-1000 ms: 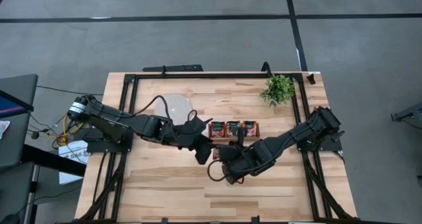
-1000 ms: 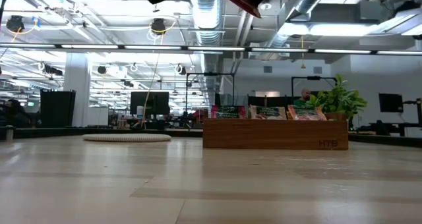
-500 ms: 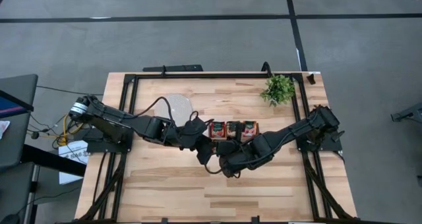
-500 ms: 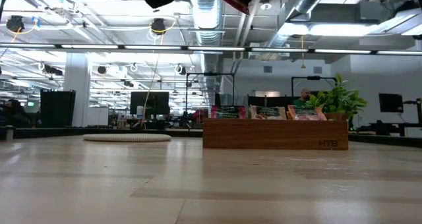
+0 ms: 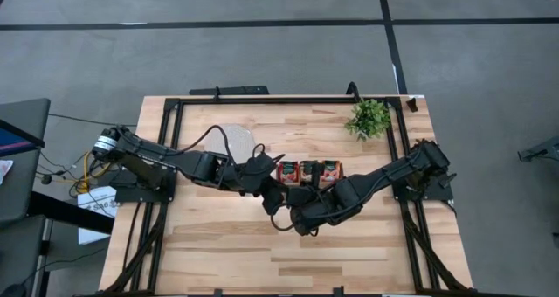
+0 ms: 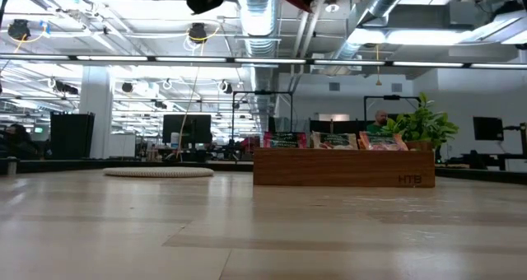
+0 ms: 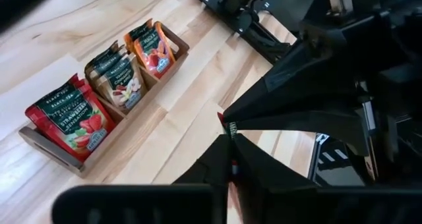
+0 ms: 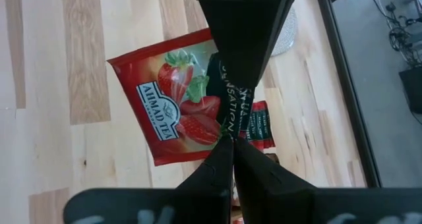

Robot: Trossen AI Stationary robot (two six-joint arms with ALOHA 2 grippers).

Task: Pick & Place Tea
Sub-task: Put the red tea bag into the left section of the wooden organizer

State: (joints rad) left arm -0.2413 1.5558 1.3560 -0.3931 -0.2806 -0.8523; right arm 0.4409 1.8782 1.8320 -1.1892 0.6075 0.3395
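a: what's the surface like, and the room?
b: a pale wooden table (image 5: 227, 245) with a black frame along its edges, on a grey floor; in the low view an open office stretches behind it, with ceiling pipes, light strips and monitors; a person sits far off behind the plant (image 6: 422, 122).
a: and on the table?
b: a brown wooden tray (image 5: 310, 172) near the middle, its three compartments holding upright tea sachets (image 7: 74, 116); a round grey-white disc (image 5: 234, 141) lies beyond the left arm; the plant stands at the far right corner.
a: the grippers?
b: both meet above the boards just in front of the tray; the right gripper (image 8: 230, 140) is clenched on a red strawberry sachet (image 8: 173, 100) held in the air; the left gripper (image 7: 230, 133) has its fingers pinched together on the same sachet's edge.
a: anything hard to make out?
b: from above the dark arms hide that sachet entirely; in the low view only a red corner shows at the top edge; the sachets' small lettering is mostly unreadable.
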